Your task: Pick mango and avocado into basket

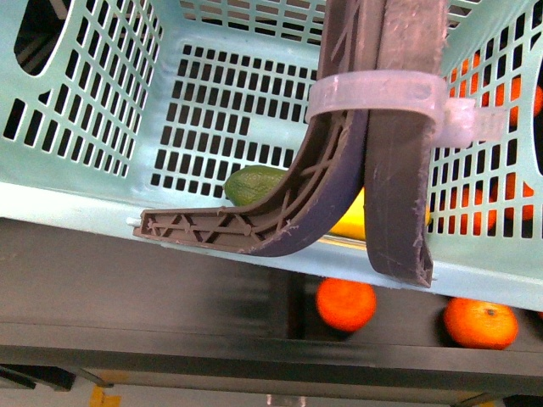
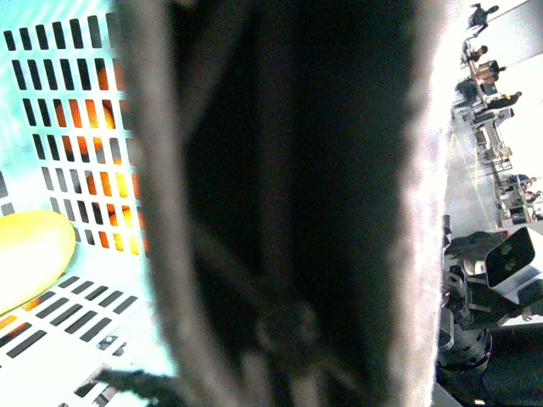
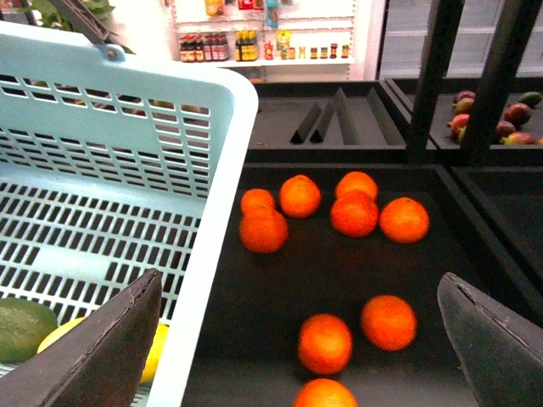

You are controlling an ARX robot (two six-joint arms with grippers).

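The light teal basket [image 1: 102, 102] fills the front view, with grey-brown gripper fingers bound with a white zip tie [image 1: 377, 97] across it. The dark green avocado [image 1: 253, 184] and the yellow mango [image 1: 352, 222] lie on its floor, partly hidden by the fingers. My left gripper is shut, and its fingers block most of the left wrist view; the mango [image 2: 30, 254] shows beside them. My right gripper [image 3: 301, 356] is open and empty, over the basket's rim [image 3: 221, 220] and the orange bin. In the right wrist view the avocado [image 3: 21, 326] and mango [image 3: 153, 352] lie inside the basket.
Several round oranges [image 3: 355, 212] lie in a black shelf bin [image 3: 271, 297] beside the basket; two [image 1: 346, 303] show below it in the front view. Dark red fruit [image 3: 509, 114] sits in a far bin behind black shelf posts [image 3: 437, 68].
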